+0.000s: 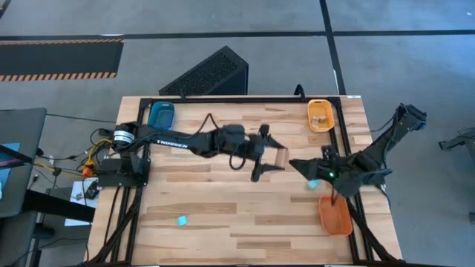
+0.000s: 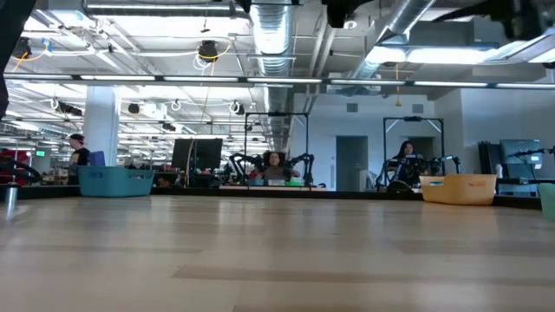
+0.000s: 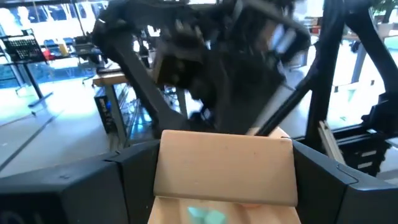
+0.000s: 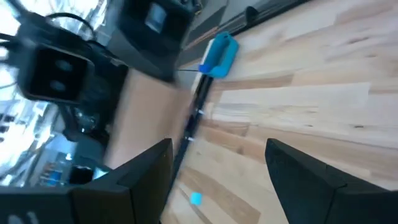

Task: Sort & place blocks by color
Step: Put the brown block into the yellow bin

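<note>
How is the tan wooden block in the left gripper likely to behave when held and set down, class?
The tan wooden block looks rigid with flat faces, so it probably sits steady between the left gripper fingers. Set down, it likely rests flat rather than rolling.

You have a pale striped-plank wooden table [image 1: 223, 215] carrying a blue tray [image 1: 161, 113] at its far left corner, a yellow-orange tray [image 1: 320, 115] at its far right and an orange tray [image 1: 335, 215] on its right edge. A pale tan block [image 3: 225, 167] (plain, unpatterned) sits between dark fingers [image 3: 81, 186]. A light cyan block [image 1: 182, 219] lies near the table's front edge.
</note>
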Action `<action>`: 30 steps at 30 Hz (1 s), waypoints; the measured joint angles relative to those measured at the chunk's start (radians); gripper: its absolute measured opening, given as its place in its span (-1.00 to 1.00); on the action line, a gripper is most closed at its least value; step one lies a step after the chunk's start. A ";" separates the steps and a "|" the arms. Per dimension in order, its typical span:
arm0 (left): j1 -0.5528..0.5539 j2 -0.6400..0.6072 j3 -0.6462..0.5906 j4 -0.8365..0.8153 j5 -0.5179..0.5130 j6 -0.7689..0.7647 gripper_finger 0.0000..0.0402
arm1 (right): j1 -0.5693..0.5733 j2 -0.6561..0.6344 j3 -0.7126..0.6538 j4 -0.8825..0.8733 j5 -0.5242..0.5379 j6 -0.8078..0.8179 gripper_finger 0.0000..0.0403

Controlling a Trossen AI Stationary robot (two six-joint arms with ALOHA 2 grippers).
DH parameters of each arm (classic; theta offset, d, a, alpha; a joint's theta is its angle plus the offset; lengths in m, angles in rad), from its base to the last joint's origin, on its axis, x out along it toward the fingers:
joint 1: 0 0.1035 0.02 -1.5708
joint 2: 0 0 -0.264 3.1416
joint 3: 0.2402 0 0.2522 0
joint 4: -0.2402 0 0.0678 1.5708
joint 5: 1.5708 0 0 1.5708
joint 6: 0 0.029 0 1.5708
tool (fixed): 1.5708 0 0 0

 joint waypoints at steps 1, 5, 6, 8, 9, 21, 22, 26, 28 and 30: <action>0.017 -0.009 0.000 -0.009 0.017 0.003 0.30 | -0.025 -0.005 -0.010 0.001 -0.027 -0.007 0.40; 0.083 -0.015 0.001 -0.016 0.065 0.020 0.30 | -0.113 -0.032 -0.079 0.063 -0.104 -0.005 0.40; 0.100 -0.015 0.001 -0.023 0.088 0.012 0.30 | -0.134 -0.040 -0.103 0.110 -0.117 -0.010 0.40; 0.130 -0.015 0.001 -0.032 0.138 -0.004 0.30 | -0.176 -0.058 -0.154 0.268 -0.146 -0.077 0.40; 0.144 -0.015 0.001 -0.043 0.158 -0.003 0.30 | -0.196 -0.067 -0.180 0.345 -0.162 -0.132 0.40; 0.232 -0.012 -0.009 -0.056 0.283 0.023 0.30 | -0.503 -0.031 -0.362 0.842 -0.557 -0.256 0.40; 0.229 -0.012 -0.009 -0.055 0.287 0.029 0.30 | -0.516 -0.026 -0.363 0.855 -0.575 -0.256 0.40; 0.213 -0.012 -0.008 -0.051 0.325 0.040 0.30 | -0.558 -0.009 -0.364 0.891 -0.647 -0.259 0.40; 0.203 -0.014 -0.007 -0.052 0.331 0.064 0.30 | -0.568 -0.009 -0.365 0.911 -0.683 -0.259 0.40; 0.192 -0.016 -0.006 -0.036 0.336 0.071 0.30 | -0.568 -0.009 -0.366 0.932 -0.705 -0.259 0.40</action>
